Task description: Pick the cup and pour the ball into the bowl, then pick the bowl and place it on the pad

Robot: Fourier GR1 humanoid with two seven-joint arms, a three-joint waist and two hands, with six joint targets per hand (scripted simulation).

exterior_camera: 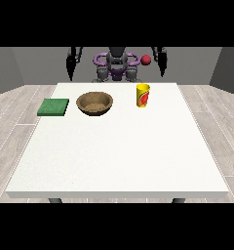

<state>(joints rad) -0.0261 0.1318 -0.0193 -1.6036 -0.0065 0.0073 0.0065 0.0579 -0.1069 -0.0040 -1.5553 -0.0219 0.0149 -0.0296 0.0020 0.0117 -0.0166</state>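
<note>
Both arms hang down behind the far edge of the bench. The robot hand at the view's left [70, 62] points downward, clear of everything, and holds nothing; it is too small and dark for me to tell whether its fingers are straight or curled. The robot hand at the view's right [162, 60] hangs the same way, also holding nothing, and I cannot tell its finger state either. Just beside that hand, on its inner side and up in the air above the far edge, is a red ball [146, 59], touching neither hand nor bench as far as I can see. Below the ball, a yellow cup [143, 94] with a red mark on its side stands upright on the bench [119, 156], near the far edge and right of the middle. To the cup's left, apart from it, sits a brown bowl [94, 103], upright, with nothing in it that I can make out. Further left, near the bench's left edge, lies a flat green pad [53, 107], separate from the bowl.
</note>
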